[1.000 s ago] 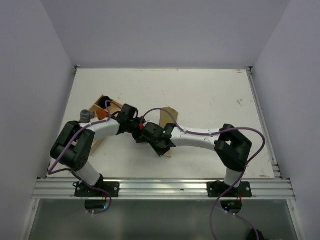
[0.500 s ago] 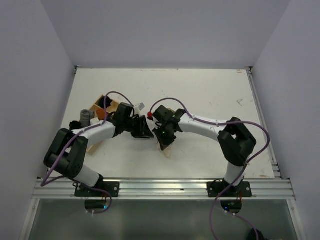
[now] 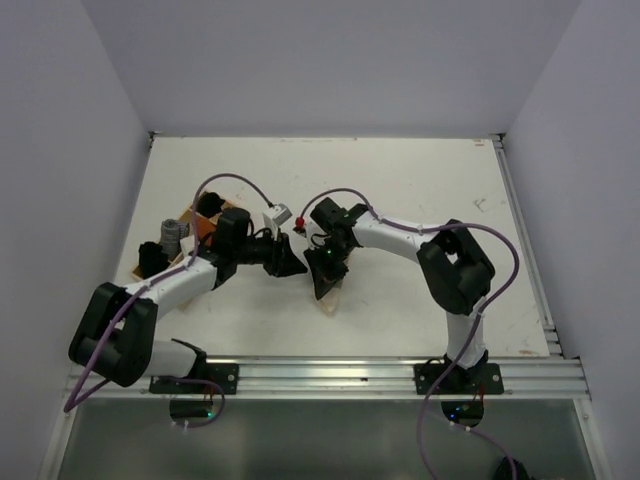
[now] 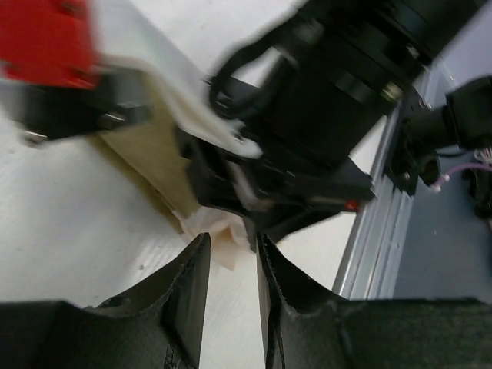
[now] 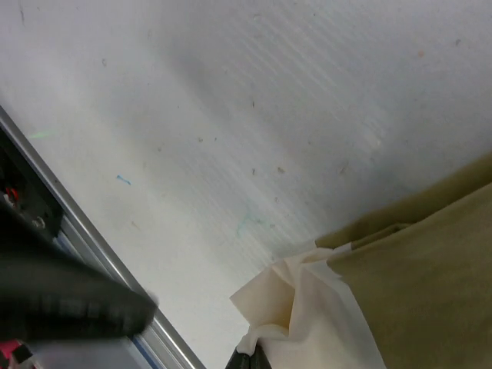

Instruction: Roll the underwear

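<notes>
The underwear shows in the top view as a pale cream tip (image 3: 331, 301) under my right gripper (image 3: 325, 288); the rest is hidden by the arm. In the right wrist view its olive side (image 5: 430, 269) and cream side (image 5: 307, 307) hang over the table, and my right gripper (image 5: 259, 360) is shut on the cream edge. My left gripper (image 3: 293, 262) is just left of the right one. In the left wrist view it (image 4: 231, 254) is slightly open and empty, its fingertips (image 4: 196, 265) close to the cream corner (image 4: 219, 238), which hangs from the black right gripper (image 4: 307, 123).
A wooden box (image 3: 203, 208) with an orange-red bundle stands at the left, with grey (image 3: 172, 230) and black (image 3: 150, 257) rolls beside it. An aluminium rail (image 3: 320, 375) runs along the near edge and also shows in the left wrist view (image 4: 384, 215). White walls enclose the table.
The right wrist has turned almost in place, and the cloth's pale tip still shows. The left arm has stretched out, its gripper rising and turning beside the right one.
</notes>
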`<action>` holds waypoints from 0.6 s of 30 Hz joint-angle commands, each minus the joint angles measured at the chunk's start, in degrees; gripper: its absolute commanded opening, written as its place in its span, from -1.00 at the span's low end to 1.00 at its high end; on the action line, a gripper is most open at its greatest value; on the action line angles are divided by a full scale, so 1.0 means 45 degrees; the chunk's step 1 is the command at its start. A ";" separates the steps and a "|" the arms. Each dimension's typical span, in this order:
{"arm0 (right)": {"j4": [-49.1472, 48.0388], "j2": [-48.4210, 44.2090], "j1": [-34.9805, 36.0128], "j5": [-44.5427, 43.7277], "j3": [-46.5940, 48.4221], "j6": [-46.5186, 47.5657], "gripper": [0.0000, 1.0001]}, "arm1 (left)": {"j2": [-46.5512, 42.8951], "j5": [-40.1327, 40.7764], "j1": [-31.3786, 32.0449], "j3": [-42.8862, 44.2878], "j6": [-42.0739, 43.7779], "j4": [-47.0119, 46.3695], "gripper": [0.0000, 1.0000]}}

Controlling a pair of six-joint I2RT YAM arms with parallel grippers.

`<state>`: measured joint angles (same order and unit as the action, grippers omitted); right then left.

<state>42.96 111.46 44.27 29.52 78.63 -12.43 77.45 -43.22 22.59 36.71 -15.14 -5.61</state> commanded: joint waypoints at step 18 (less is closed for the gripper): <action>0.1704 0.2653 -0.1576 0.4436 0.2781 0.1491 -1.00 | -0.2405 -0.1529 0.0780 -0.1457 0.2484 -0.0965 -0.33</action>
<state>48.56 122.96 37.41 45.71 89.36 -7.66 68.58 -52.07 24.75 30.61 -8.01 -12.67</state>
